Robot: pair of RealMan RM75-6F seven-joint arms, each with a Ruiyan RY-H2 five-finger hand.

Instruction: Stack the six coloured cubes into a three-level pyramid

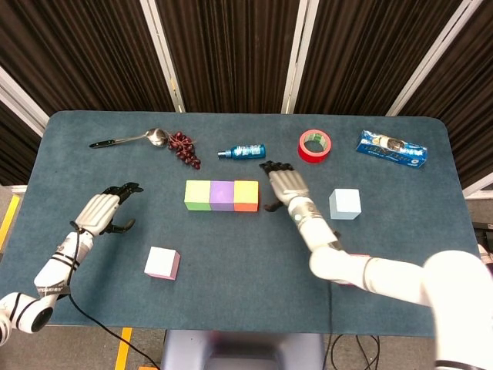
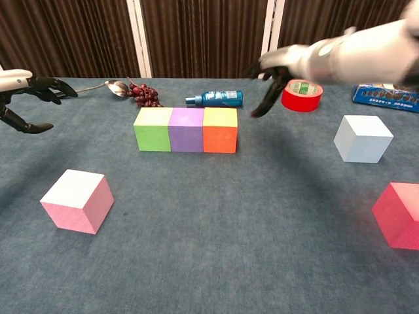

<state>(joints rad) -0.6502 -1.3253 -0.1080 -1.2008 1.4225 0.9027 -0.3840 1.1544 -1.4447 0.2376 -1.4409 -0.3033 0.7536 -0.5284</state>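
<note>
Nearest, a red cube [image 2: 399, 214] is cut off at the frame's right edge and a pink cube [image 2: 76, 200] sits left. Beyond them, green, purple and orange cubes [image 2: 186, 129] stand touching in a row, with a pale blue cube [image 2: 363, 138] well apart to the right. The right hand [image 2: 272, 82] hovers beside the row, fingers spread, holding nothing; the left hand [image 1: 106, 210] likewise, far left. A blue bottle [image 2: 216, 99], tape roll [image 2: 302, 95], grapes [image 2: 145, 95] and spoon [image 1: 127, 139] lie behind.
</note>
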